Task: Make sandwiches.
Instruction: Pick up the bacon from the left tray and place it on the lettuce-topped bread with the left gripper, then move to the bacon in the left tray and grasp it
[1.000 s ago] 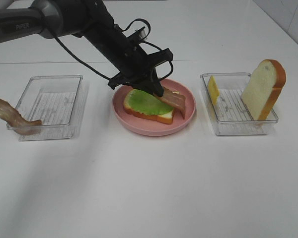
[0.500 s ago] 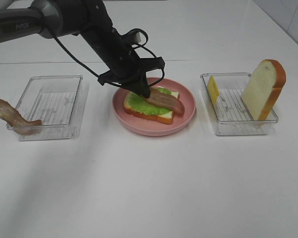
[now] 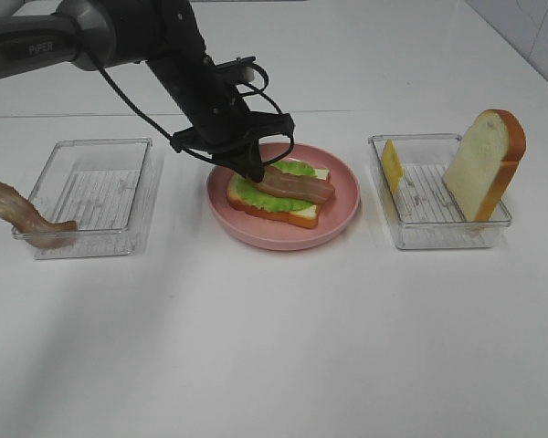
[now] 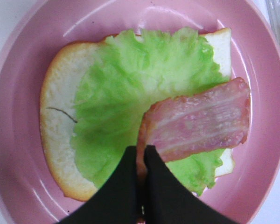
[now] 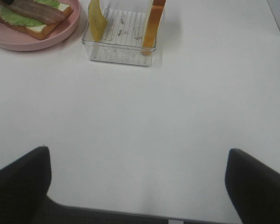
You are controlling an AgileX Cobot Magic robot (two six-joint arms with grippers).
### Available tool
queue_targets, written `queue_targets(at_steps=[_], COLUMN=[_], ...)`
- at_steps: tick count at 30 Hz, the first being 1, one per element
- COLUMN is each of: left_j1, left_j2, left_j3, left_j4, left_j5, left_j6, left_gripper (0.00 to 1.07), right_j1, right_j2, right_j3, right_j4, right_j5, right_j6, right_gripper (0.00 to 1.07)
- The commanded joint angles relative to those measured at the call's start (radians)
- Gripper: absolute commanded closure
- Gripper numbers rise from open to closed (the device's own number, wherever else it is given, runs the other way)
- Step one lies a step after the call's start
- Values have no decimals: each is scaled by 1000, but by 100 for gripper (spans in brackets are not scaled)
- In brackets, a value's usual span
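The left end effector [image 4: 141,161] grips one end of the bacon strip [image 4: 200,121]. The strip lies across the lettuce leaf [image 4: 126,88] and bread slice [image 4: 53,126] on the pink plate [image 4: 14,93], its long axis running away from the grip. The right end effector [image 5: 137,182], spread wide, hangs well apart.

A plain white worktop [image 3: 283,347] is seen filling nearly the whole high view, matte and evenly lit. Toward 12 o'clock a thin seam [image 3: 420,111] is drawn straight across it, and more white surface is carried on behind. Up at 1 o'clock, pale tiles [image 3: 534,36] with grey joints are glimpsed. At 8 o'clock a soft grey shadow [image 3: 64,310] is spread, blurred at its edges.
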Motion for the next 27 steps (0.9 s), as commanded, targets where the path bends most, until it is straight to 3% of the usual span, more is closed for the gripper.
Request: queue_targets(at_steps=[1, 2, 4, 7, 9, 13, 14, 16, 17, 23, 27], left_j1=[-2, -2, -2, -2, -2, -2, -2, -2, -2, -2, -2], left_j2=[-6, -6, -6, -6, -6, -6, -6, -6, -6, -6, -10], left_j3=[-7, -7, -23, -34, -92, -143, -167, -176, -193, -239, -286], left_j4=[4, 4, 9, 16, 78, 126, 150, 158, 171, 182, 250], left_j5=[-4, -4, 1, 3, 31, 69, 96, 108, 137, 203, 291], left_j6=[-5, -5, -14, -30, -91, -106, -106, -107, -114, -117, -137], left_gripper=[100, 100, 80, 74, 58, 46, 36, 32, 23, 16, 16], right_j1=[-4, -4, -4, -4, -4, -4, -4, -4, -4, -4, -4], right_j2=[-34, -34, -34, -34, -34, -34, -34, -34, -34, -34, -34], right_j3=[1, 1, 1, 1, 1, 1, 1, 1, 1, 1, 1], right_j4=[5, 5, 5, 5, 5, 5, 5, 5, 5, 5, 5], right_j5=[-2, -2, -2, -2, -2, -2, -2, -2, -2, -2, -2], right_j6=[2, 2, 2, 2, 2, 2, 2, 2, 2, 2, 2], right_gripper=[9, 9, 9, 9, 9, 9, 9, 9, 9, 9, 9])
